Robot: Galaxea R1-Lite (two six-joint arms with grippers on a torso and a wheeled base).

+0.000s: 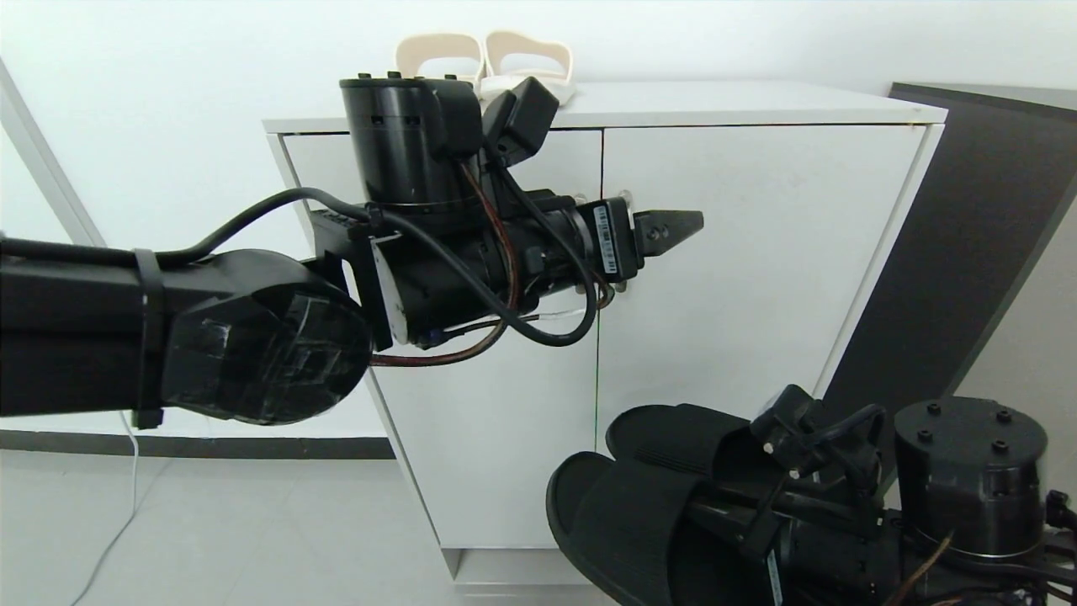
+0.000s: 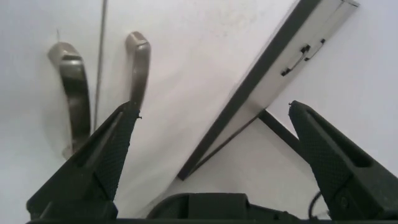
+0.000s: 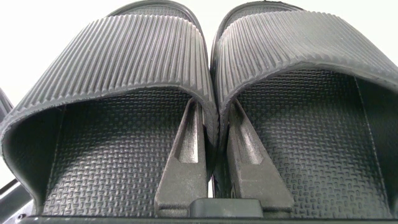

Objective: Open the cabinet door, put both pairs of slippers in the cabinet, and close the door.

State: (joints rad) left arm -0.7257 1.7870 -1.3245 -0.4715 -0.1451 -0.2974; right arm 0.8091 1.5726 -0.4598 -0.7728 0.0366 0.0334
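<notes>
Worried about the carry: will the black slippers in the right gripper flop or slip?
Probably held securely: the right gripper pinches the black slippers by their inner edges, and the ribbed, textured surfaces look grippy. They look like soft, light rubber or foam, so the free ends may sag or sway. A bump against the cabinet seems unlikely to damage them.

You have on record here: one plain white wall (image 1: 168, 101), a dark skirting strip (image 1: 278, 446) along its foot, pale grey floor (image 1: 269, 539) with a thin white cable (image 1: 133, 484) trailing at left, and a dark grey panel (image 1: 968, 252) at right.
</notes>
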